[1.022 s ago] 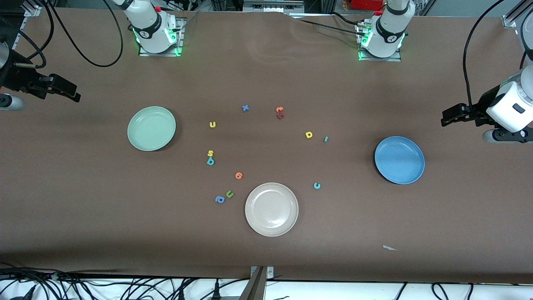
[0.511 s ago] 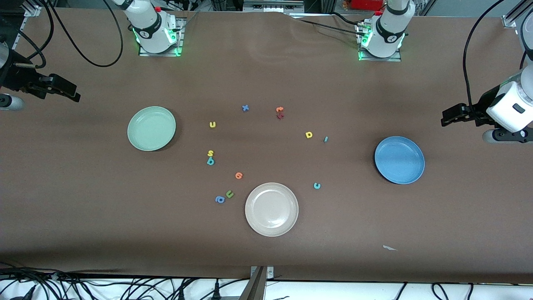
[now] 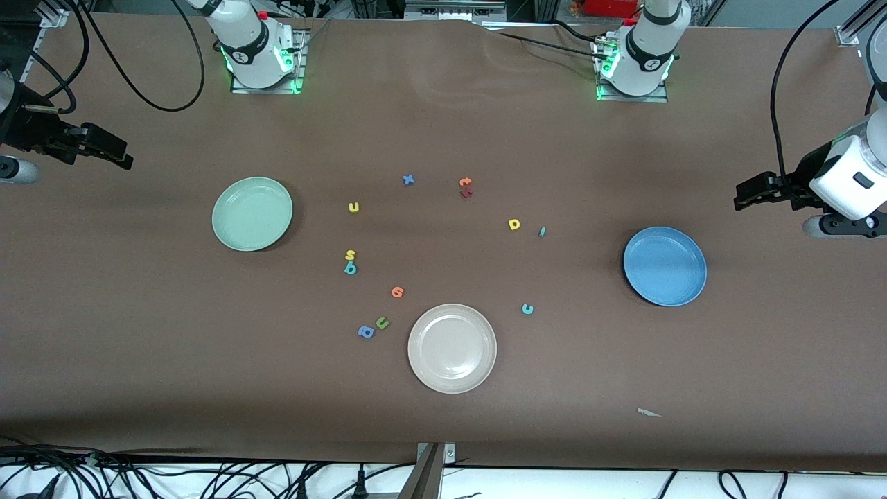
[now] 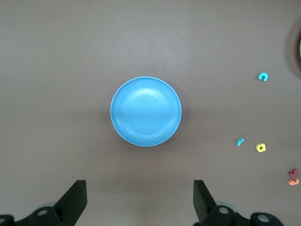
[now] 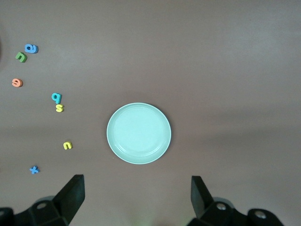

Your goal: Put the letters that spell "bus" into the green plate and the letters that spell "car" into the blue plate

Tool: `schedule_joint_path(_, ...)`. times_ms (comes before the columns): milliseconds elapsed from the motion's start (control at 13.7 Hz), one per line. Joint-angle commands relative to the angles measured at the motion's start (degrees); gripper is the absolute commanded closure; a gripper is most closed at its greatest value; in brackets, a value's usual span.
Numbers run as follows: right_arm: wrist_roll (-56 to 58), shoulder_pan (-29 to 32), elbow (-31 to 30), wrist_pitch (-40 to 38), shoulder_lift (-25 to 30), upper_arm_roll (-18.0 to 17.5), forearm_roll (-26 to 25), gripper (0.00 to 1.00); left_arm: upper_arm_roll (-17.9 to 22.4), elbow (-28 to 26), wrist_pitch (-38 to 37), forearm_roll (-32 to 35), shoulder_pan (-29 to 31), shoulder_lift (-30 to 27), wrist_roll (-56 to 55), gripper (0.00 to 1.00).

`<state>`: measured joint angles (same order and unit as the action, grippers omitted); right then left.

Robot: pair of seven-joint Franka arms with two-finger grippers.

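The green plate [image 3: 252, 213] [image 5: 138, 133] lies toward the right arm's end, the blue plate [image 3: 664, 266] [image 4: 146, 111] toward the left arm's end; both hold nothing. Between them lie the yellow u [image 3: 354, 207], the yellow s [image 3: 350, 255] touching the teal b [image 3: 350, 268], the teal c [image 3: 527, 309], the thin teal piece [image 3: 542, 231] and the yellow D-like letter [image 3: 514, 224]. My left gripper [image 3: 747, 194] [image 4: 139, 188] hangs open over bare table beside the blue plate. My right gripper [image 3: 114, 154] [image 5: 137, 183] hangs open over bare table beside the green plate.
A beige-white plate [image 3: 452, 348] sits nearest the front camera. Spare letters lie about: blue x [image 3: 408, 179], orange and red pair [image 3: 466, 187], orange letter [image 3: 397, 292], green u [image 3: 382, 323], blue a [image 3: 366, 332]. A paper scrap [image 3: 648, 412] lies near the front edge.
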<state>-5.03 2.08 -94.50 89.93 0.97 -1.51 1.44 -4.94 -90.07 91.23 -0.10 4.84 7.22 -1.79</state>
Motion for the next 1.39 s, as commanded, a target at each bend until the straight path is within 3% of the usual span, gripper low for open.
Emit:
schedule_joint_path(0,-0.16,0.38,0.99,-0.55,-0.35,-0.07,-0.56,0.0,0.2,-0.63,0.7,0.02,-0.36,-0.45,0.03,0.0)
schedule_joint_path(1096,-0.33,0.03,-0.33,-1.6,-0.44,-0.33,-0.56,0.0,0.2,-0.63,0.79,0.01,-0.36,-0.45,0.03,0.0)
schedule_joint_path(1315,-0.6,-3.56,-1.21,-0.82,-1.84,-0.69,-0.47,0.0,0.2,-0.63,0.79,-0.07,-0.36,-0.45,0.03,0.0)
